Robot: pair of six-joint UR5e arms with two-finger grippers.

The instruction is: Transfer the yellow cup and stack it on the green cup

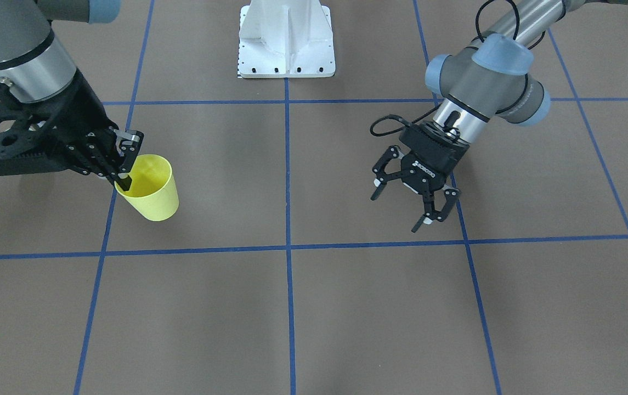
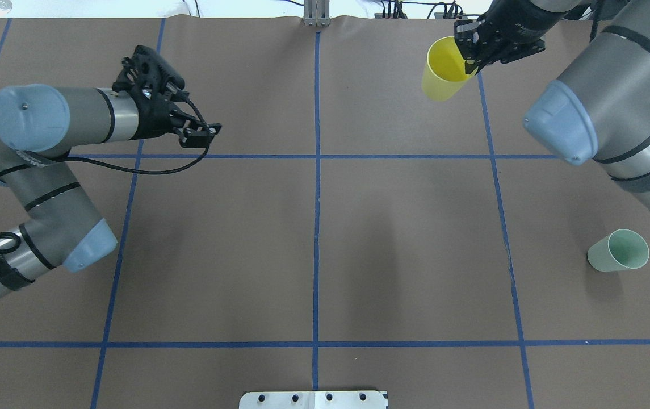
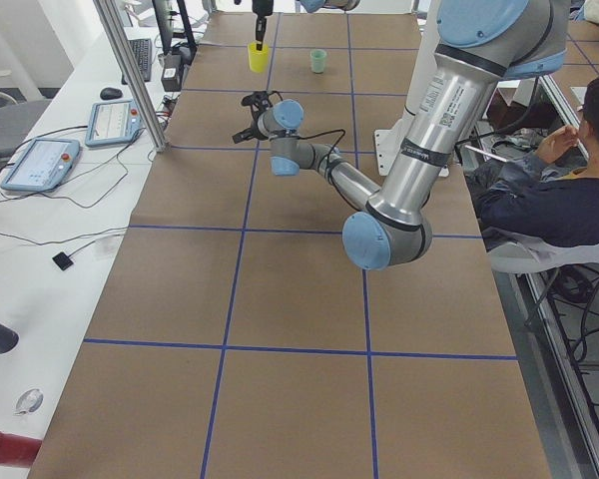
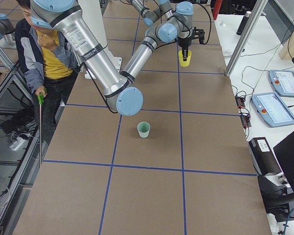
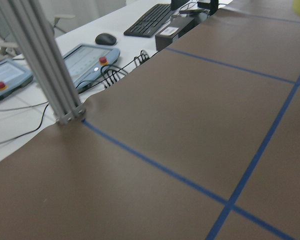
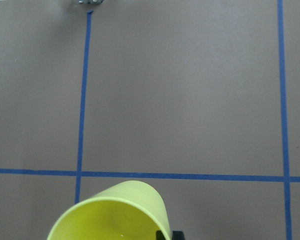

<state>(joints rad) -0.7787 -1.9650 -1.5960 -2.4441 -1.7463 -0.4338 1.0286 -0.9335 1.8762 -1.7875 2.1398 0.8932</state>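
Note:
My right gripper (image 1: 125, 171) is shut on the rim of the yellow cup (image 1: 152, 191), one finger inside and one outside. It holds the cup tilted at the table's far right part, as the overhead view (image 2: 443, 71) and the right wrist view (image 6: 115, 212) also show. The green cup (image 2: 619, 250) stands upright on the table nearer the robot on its right side, well apart from the yellow cup; it also shows in the exterior right view (image 4: 143, 129). My left gripper (image 1: 395, 213) is open and empty above the table's left half.
The table is covered in brown paper with a blue tape grid (image 2: 317, 170). The white robot base plate (image 1: 286, 44) sits at the near middle edge. An aluminium post (image 5: 45, 65), tablets and a keyboard lie beyond the far edge. A seated person (image 3: 569, 190) is beside the table.

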